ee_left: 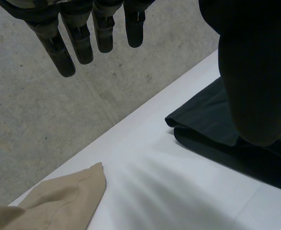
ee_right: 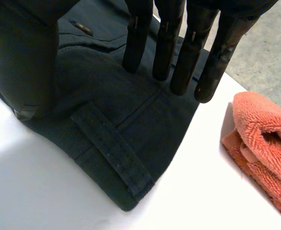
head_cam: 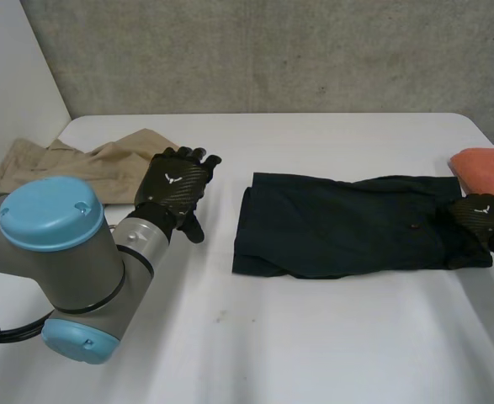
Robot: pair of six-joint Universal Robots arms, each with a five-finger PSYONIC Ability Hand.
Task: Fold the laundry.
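- The dark shorts (head_cam: 339,223) lie flat across the middle of the counter (head_cam: 314,345), laid double lengthwise. The waistband end is toward the right and the leg end toward the left. Spread out like this, they look like the piece being worked on.
- The right robot hand (head_cam: 480,215) sits at the waistband end. Its fingers (ee_right: 162,48) are straight and slightly spread over the cloth, and its thumb (ee_right: 30,72) comes down at the near edge, just beside a belt loop (ee_right: 111,148). It is open and grips nothing. My guess is that it is placed there to pin or smooth that end, or to get ready to take the edge.
- The left robot hand (head_cam: 175,189) hangs above bare counter, apart from the leg end of the shorts. Its fingers are straight and relaxed and hold nothing. It looks parked out of the way, yet near enough to reach the free end for a cross fold.
- A tan garment (head_cam: 87,160) lies rumpled at the far left. It is probably waiting its turn (it is not yet flattened).
- An orange towel (head_cam: 486,168) rests bunched at the right edge, just beyond the waistband and not touching it. That is near enough that a wide sweep could snag it.
- The task seems partway — one fold in the shorts, at least one more to make.
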